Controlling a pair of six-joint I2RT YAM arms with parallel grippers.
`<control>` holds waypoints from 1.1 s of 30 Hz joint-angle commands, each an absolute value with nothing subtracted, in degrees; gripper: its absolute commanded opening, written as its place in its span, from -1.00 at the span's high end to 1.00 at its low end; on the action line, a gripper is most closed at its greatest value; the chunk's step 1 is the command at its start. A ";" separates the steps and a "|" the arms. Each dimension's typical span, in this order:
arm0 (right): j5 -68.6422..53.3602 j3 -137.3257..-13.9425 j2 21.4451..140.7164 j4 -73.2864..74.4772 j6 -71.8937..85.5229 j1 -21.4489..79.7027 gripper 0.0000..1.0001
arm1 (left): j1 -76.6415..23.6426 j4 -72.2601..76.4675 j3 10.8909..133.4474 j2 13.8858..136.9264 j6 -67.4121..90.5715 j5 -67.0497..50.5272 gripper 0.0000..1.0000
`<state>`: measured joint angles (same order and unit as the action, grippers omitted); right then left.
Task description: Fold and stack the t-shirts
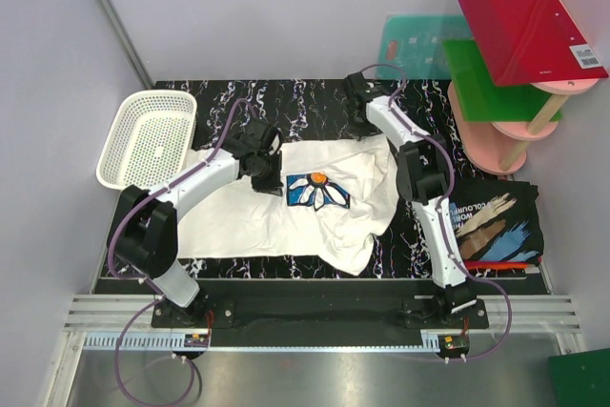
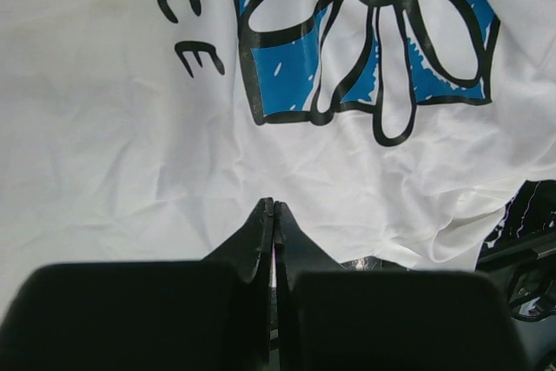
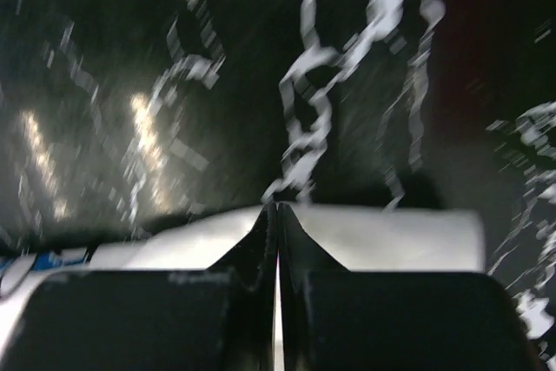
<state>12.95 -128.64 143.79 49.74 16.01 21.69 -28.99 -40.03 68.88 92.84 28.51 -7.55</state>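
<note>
A white t-shirt with a blue daisy print [image 1: 319,193] lies spread and rumpled on the black marbled table; the print shows in the upper part of the left wrist view [image 2: 373,49]. My left gripper [image 1: 270,176] hovers over the shirt's left half, shut, its tips [image 2: 274,206] just above the white cloth with nothing seen between them. My right gripper [image 1: 358,91] is beyond the shirt's far edge, shut [image 3: 277,206]. Its view is blurred, showing marbled tabletop and a pale band right behind the tips. A folded black t-shirt with brushstroke print [image 1: 496,221] lies at the right, a thin red-orange edge [image 1: 500,264] under it.
A white mesh basket [image 1: 148,138] stands at the table's back left corner. A pink shelf stand [image 1: 496,135] with red, green and teal boards is at the back right. Grey walls close in the table on three sides.
</note>
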 commanded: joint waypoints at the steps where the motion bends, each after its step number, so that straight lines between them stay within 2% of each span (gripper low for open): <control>1: 12.57 -138.32 148.09 53.78 14.85 17.58 1.00 | -28.74 -39.37 68.29 90.97 28.83 -6.33 1.00; 9: 9.25 -144.58 149.68 53.70 12.66 16.26 1.00 | -28.74 -39.46 66.62 91.23 29.09 -5.10 1.00; 12: 6.25 -141.25 144.51 53.18 12.92 16.43 1.00 | -28.74 -39.38 66.27 91.32 29.27 -5.27 1.00; 23: 11.33 -123.24 124.12 48.87 12.30 19.95 1.00 | -28.92 -37.00 63.20 89.56 30.76 -6.59 1.00; 33: 12.92 -106.01 120.23 49.22 14.85 19.95 1.00 | -28.92 -36.12 61.26 89.82 30.67 -6.86 1.00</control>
